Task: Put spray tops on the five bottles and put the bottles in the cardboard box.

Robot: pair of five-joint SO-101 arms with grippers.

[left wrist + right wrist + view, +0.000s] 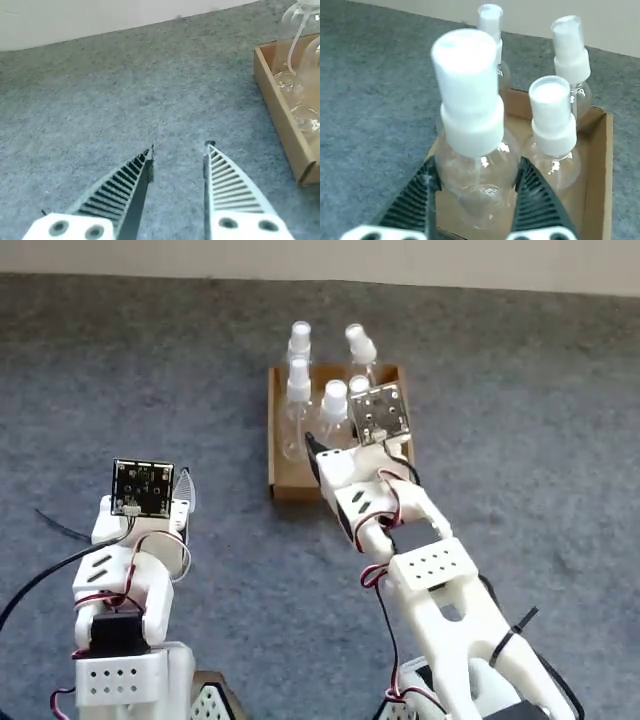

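Right pincer (pixel 476 170) is clamped on a bottle (pixel 470 130), jaws against both sides of the body, at the middle of the box (pixel 273 440). Can't tell if its base is down on the box floor.

Left pincer (pixel 179 148) is released and empty, over the tabletop (pixel 520 390) at 8 o'clock of the box, well apart from it.

Tops: high view gives five white tops, each seated on a bottle. The fifth bottle (pixel 358 387) is half hidden behind the right wrist. Capping looks done.

Boxing: the second bottle (pixel 552 125), just beside the gripped one, stands inside the box. The 11 o'clock bottle (pixel 300 340) and 1 o'clock bottle (pixel 359 342) sit at the far wall; can't tell if they are inside or just beyond it.

Judgement: near the end. What's left is to seat and let go of the gripped bottle, and box the far pair if they are outside.
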